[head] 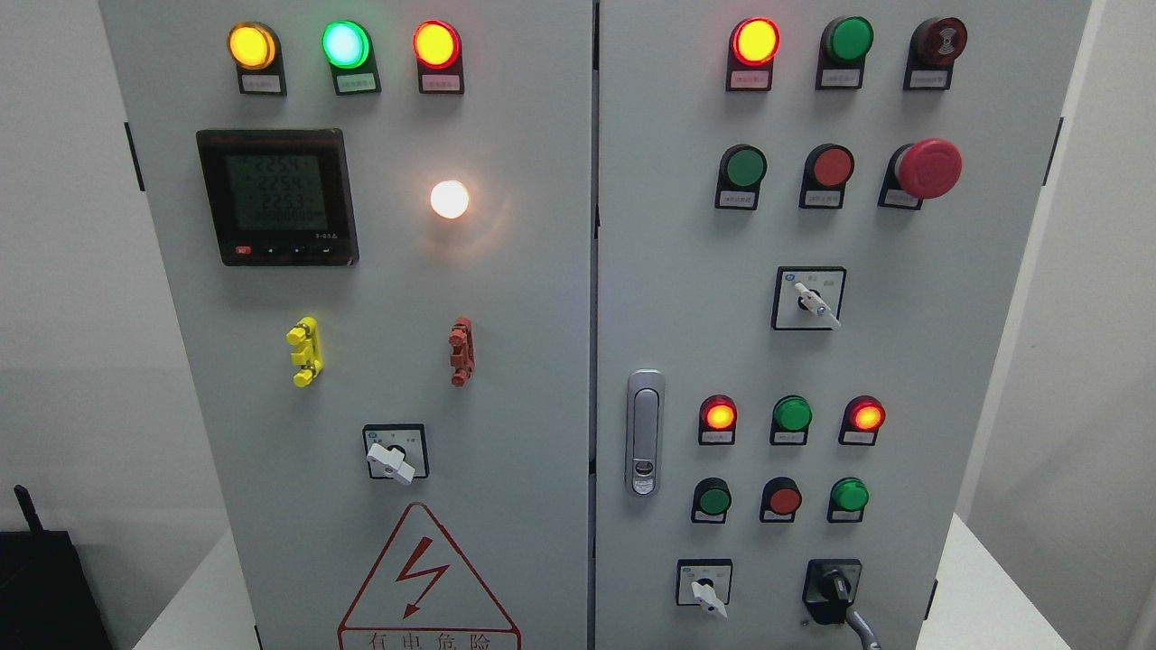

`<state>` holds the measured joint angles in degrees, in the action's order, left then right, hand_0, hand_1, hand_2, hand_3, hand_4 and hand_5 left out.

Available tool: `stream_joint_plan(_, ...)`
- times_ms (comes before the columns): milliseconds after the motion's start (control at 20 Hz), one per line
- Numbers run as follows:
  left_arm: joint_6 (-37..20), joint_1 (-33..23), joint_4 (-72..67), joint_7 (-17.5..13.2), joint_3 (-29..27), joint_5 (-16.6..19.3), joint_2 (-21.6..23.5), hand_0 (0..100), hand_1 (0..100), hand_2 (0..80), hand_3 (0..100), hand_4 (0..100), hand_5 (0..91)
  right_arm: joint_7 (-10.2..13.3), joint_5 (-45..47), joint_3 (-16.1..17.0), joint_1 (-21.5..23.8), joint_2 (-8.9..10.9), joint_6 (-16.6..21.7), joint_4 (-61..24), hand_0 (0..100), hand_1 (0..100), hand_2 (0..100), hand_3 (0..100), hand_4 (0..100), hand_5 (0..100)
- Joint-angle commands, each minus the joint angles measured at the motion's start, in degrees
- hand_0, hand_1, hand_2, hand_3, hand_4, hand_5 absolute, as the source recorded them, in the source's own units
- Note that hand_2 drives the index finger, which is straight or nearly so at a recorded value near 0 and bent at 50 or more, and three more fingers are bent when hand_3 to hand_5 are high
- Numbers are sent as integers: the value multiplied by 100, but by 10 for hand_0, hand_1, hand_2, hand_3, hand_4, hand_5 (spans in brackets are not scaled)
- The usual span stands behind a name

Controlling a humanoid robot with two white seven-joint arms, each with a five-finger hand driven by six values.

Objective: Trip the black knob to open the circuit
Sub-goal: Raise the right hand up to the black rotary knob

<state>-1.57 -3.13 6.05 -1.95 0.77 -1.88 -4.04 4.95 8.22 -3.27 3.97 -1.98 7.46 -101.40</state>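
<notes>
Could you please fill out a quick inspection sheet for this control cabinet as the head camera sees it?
Surface: grey two-door cabinet, doors shut, latch handle on the right door.
Job's things: black knob at the right door's lower right, untouched.
Clutter: nothing seen.
Hands: neither in view.
Cables: grey cable leaving below the black knob.
Surroundings: several lamps lit, digital meter on, hazard triangle on the left door, black box at lower left.

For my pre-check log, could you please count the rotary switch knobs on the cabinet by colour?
White knobs: 3
Black knob: 1
Total: 4
</notes>
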Motion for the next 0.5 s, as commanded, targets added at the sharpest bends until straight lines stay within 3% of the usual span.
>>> stream_joint_plan(0,-10,14,1,1,-7,-14,-9,120,389,0,0,0,0,-3,13,-51,-46,14,1,-108,567,809,0,1000,962,865)
stream_joint_plan(450,-10,23,1,1,-7,-14,-9,120,389,0,0,0,0,-3,13,-60,-46,14,-25,-108,569,808,0,1000,961,864)
